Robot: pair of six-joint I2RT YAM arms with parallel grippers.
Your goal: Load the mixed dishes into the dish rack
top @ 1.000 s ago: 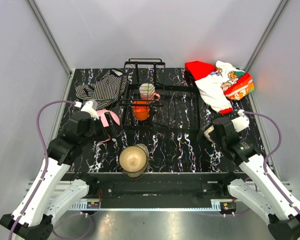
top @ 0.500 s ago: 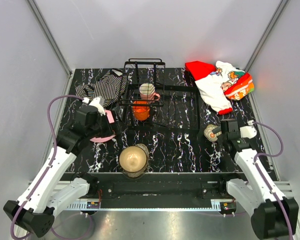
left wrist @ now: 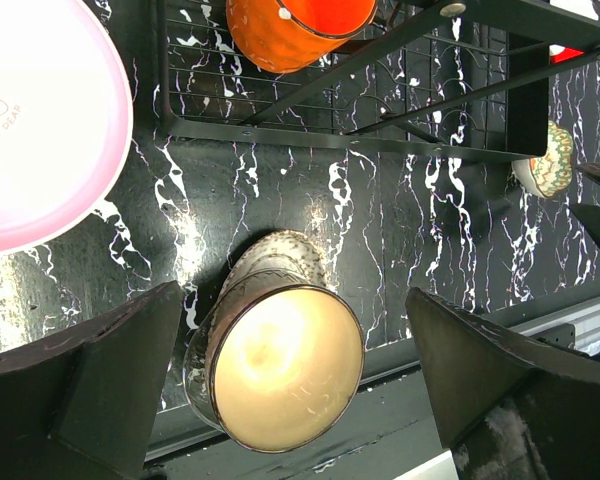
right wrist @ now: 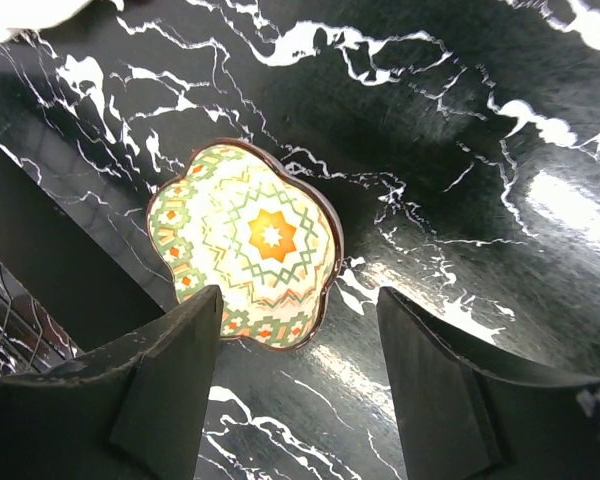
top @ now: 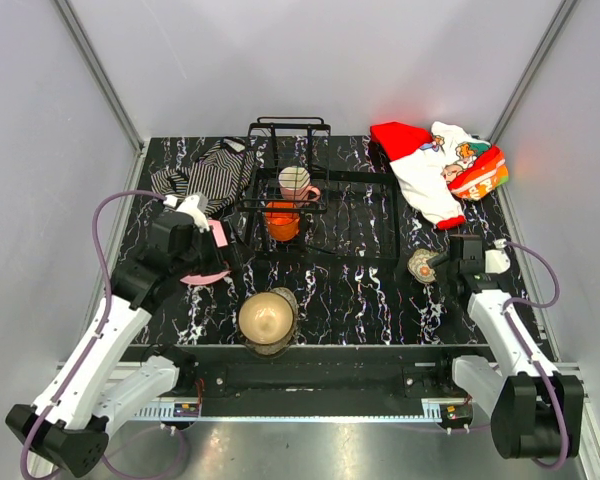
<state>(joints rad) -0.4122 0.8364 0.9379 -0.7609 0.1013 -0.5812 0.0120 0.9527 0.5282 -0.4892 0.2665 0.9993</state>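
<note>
While my right gripper (right wrist: 298,310) is hovering spread and empty, the floral cup (right wrist: 245,245) is sitting just left of it, right of the dish rack (top: 365,177). My left gripper (top: 218,252) is standing well apart.

A wide-spread claw (left wrist: 292,293) frames a brown bowl (left wrist: 280,365) on the black bench (left wrist: 400,230); pink plate (left wrist: 40,130) left, orange cup (left wrist: 295,25) in the rack (left wrist: 380,140) above.

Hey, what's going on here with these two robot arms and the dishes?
Two arms are loading dishes into the dish rack. The orange cup and cream-pink mug already sit in it. The left gripper hangs open by the pink plate, holding nothing. The right gripper is open over the small floral cup, not gripping it. The plate, floral cup and brownish bowl lie on the table outside the rack.
</note>
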